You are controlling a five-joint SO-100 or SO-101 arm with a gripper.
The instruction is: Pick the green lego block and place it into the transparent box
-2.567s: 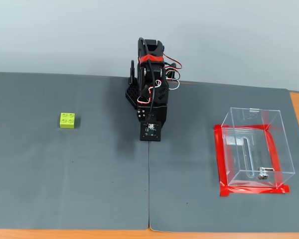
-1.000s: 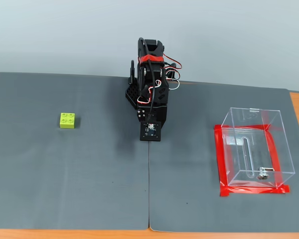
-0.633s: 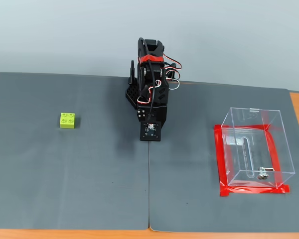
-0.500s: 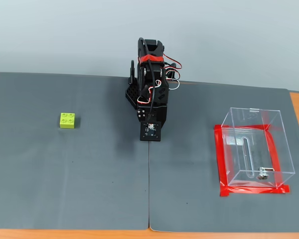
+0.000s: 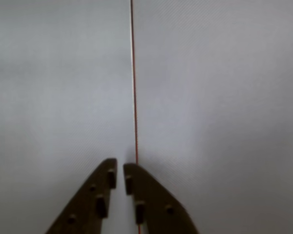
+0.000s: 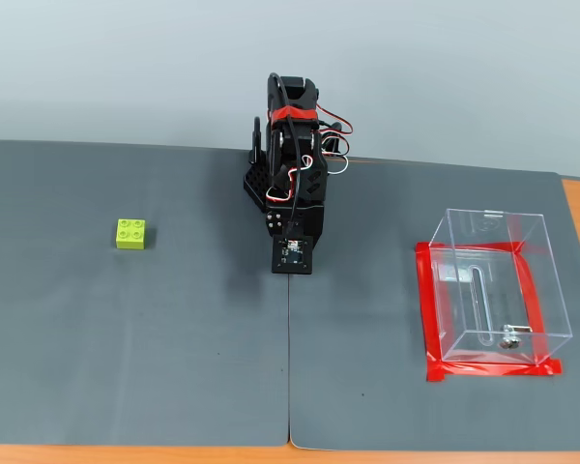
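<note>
In the fixed view the green lego block (image 6: 130, 234) sits alone at the left of the frame on the grey mat (image 6: 174, 338), well apart from the transparent box (image 6: 498, 285) at the right. The folded arm (image 6: 290, 174) stands at centre. In the wrist view the gripper (image 5: 120, 176) appears nearly pressed together, holding nothing.

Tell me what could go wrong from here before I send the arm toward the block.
1. The claw is nearly closed; it likely needs opening first, or it may push the green lego block away.
2. The wrist view shows only mat and seam, so the approach starts without sight of the block.
3. The transparent box sits on the opposite side in the fixed view; its thin clear walls are hard to see, so the carried block may clip the rim.
</note>
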